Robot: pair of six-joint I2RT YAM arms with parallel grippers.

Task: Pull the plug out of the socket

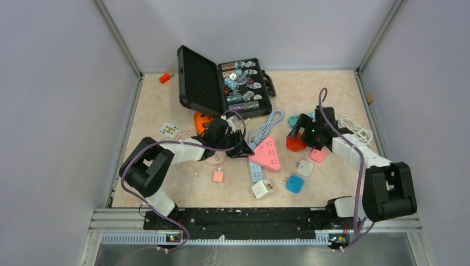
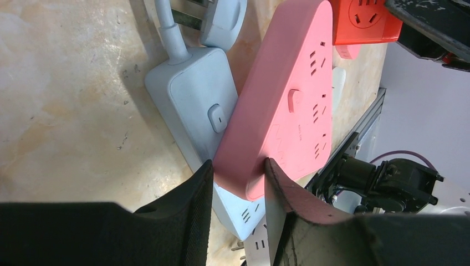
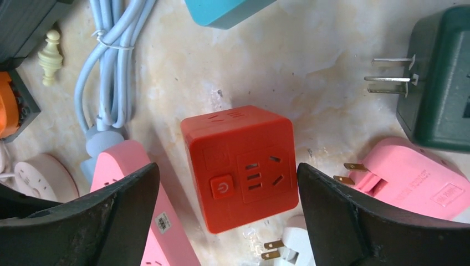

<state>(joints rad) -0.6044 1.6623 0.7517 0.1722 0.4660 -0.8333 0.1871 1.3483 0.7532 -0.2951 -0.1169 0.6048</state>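
L gripper (image 2: 238,165) flanks pink socket (image 2: 291,94) corner; R gripper (image 3: 227,172) wide astride red cube (image 3: 239,158).

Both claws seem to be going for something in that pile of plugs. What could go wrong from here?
1. The left claw has only a rounded corner of the pink power strip between its fingers. That corner might slip out when pulled.
2. The right claw straddles the red cube socket, open, and a pink adaptor lies close beside one finger. Closing may nudge or catch it.
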